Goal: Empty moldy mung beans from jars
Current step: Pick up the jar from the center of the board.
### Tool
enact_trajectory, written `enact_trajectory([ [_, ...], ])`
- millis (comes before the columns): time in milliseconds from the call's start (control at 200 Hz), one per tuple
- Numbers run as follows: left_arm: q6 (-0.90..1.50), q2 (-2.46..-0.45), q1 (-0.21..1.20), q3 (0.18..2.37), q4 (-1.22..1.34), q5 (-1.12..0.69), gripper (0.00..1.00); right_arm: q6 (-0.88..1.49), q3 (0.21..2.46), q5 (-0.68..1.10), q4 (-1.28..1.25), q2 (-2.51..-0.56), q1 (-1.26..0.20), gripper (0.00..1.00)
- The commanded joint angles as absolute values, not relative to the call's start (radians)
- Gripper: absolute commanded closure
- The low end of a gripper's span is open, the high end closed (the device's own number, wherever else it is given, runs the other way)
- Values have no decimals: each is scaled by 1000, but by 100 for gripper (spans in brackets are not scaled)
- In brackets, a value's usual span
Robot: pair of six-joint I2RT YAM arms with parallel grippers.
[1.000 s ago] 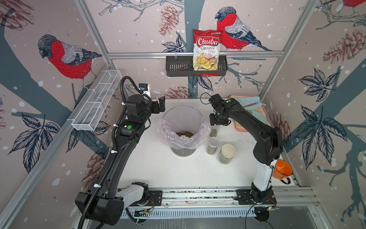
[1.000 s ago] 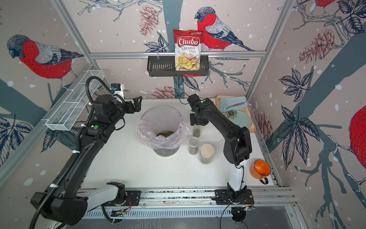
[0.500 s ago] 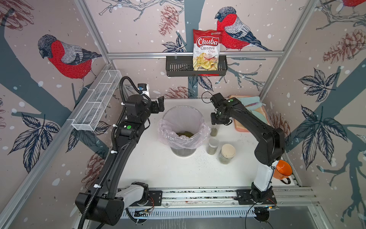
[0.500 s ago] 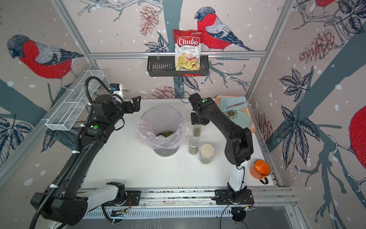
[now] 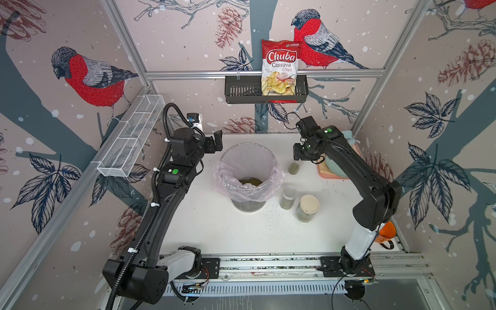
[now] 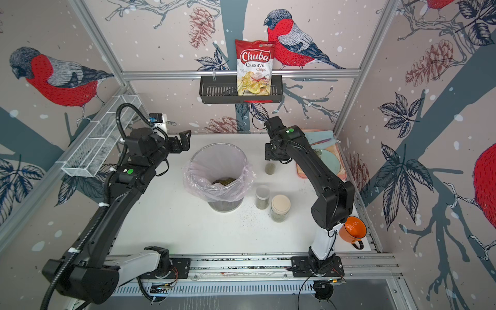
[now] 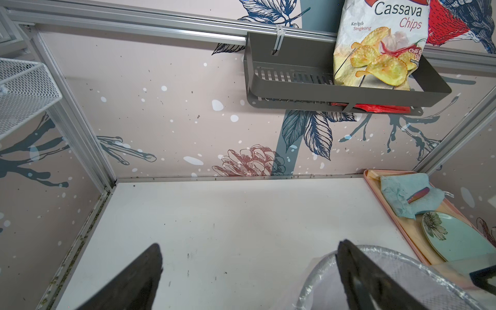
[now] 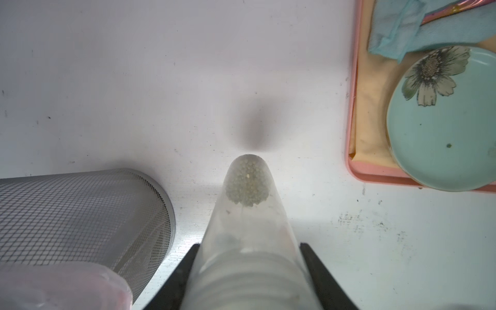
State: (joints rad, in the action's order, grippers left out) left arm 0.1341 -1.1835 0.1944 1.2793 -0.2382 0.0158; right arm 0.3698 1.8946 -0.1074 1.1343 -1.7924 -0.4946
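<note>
Our right gripper (image 8: 249, 245) is pinched on the threaded neck of the tall tube (image 8: 248, 214), one jaw on each side. The tube runs straight down from the jaws, its long axis upright. The mung beans (image 8: 247, 185) sit in a small heap at its closed lower end. That end hangs clear of the table (image 5: 214, 228).

Just beside the tube, to our left, stands the mesh bin (image 5: 248, 145) with its pink liner (image 5: 276, 179) and some beans already lying inside. We judge that the pour turns on this: the bin's mouth lies leftward, so the tube must clear the rim, travel left and tip neck-down. Both arms are near the bin.

Toward the front edge, the short cylinder (image 5: 288, 197) and the cream-lidded jar (image 5: 308, 208) stand just beside each other, both holding beans, with loose grains scattered near them.

Across the bin, our left gripper (image 5: 214, 141) hovers near the rim, fingers (image 7: 145, 271) spread wide and holding nothing.

In the back right corner sits the pink tray (image 5: 320, 171) with a plate (image 8: 440, 120).
</note>
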Motion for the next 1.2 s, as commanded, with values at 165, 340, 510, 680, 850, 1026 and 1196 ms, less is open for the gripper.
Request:
enact_trajectory([
  [165, 54, -1221, 275, 1366, -262, -31, 1, 377, 2010, -69, 1135, -1702, -428, 50],
  [340, 26, -1224, 286, 1406, -266, -93, 1, 376, 2098, -6, 1085, -1656, -390, 50],
  [510, -33, -1240, 315, 1431, -280, -182, 1, 373, 2181, 84, 1084, -1663, -382, 50],
  [680, -120, -1232, 344, 1409, -288, -174, 1, 373, 2194, 144, 1059, -1641, -381, 51],
  [850, -169, -1222, 353, 1382, -272, -216, 3, 373, 2202, 230, 1028, -1628, -386, 52],
  [1026, -183, -1207, 359, 1354, -245, -248, 4, 378, 2224, 302, 987, -1617, -389, 52],
  [1196, -233, -1188, 396, 1310, -218, -290, 3, 380, 2235, 406, 947, -1617, -413, 52],
])
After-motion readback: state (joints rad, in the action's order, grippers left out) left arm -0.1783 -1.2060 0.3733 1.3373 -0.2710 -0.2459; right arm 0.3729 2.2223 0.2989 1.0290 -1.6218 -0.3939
